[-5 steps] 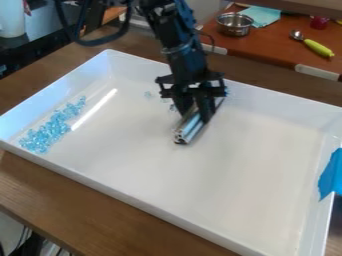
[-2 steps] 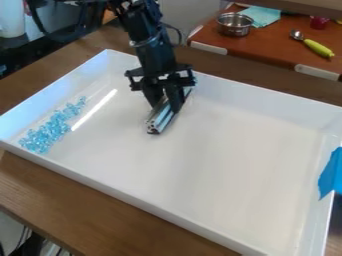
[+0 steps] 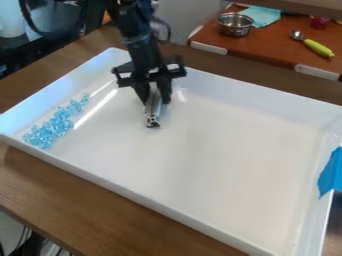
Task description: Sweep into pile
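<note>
I see the blue beads (image 3: 56,125) in a long heap at the left of the white tray (image 3: 220,160). To their right, my gripper (image 3: 155,101) pinches a shiny stick (image 3: 153,118), maybe metal. Behind, a silver pot (image 3: 234,26) sits on a brown table (image 3: 277,46).

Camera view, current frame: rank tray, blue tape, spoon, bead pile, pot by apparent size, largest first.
1. Tray
2. Bead pile
3. Pot and blue tape: too alike to rank
4. Spoon
</note>
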You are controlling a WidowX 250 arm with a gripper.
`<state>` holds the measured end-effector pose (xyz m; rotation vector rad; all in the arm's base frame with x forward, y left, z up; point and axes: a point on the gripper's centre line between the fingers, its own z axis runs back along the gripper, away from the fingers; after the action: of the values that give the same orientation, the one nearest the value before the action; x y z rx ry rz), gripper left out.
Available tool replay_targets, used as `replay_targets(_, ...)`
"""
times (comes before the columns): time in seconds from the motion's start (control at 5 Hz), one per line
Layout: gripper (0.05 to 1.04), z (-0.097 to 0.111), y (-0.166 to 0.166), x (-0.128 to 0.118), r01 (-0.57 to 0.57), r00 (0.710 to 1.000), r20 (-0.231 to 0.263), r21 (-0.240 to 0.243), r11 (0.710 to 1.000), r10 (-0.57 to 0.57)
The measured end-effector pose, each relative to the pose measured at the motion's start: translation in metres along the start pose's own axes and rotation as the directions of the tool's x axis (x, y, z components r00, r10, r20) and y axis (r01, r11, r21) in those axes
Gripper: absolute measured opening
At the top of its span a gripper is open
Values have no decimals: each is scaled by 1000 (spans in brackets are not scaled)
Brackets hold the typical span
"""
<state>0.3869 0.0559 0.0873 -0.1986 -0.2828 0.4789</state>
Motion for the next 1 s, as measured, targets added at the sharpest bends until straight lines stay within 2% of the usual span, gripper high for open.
replay_targets(0.2, 378, 2, 9, 4, -55, 998, 13, 8, 998, 54)
replay_targets(0.4, 378, 3, 17, 4, -121, 993, 4, 15, 993, 121)
replay_targets(0.6, 378, 10, 29, 8, -210, 978, 18, 18, 978, 210)
replay_targets(0.8, 378, 24, 35, 1, -260, 965, 30, 7, 966, 259)
replay_targets(1.0, 378, 31, 51, -15, -335, 942, 11, 8, 942, 335)
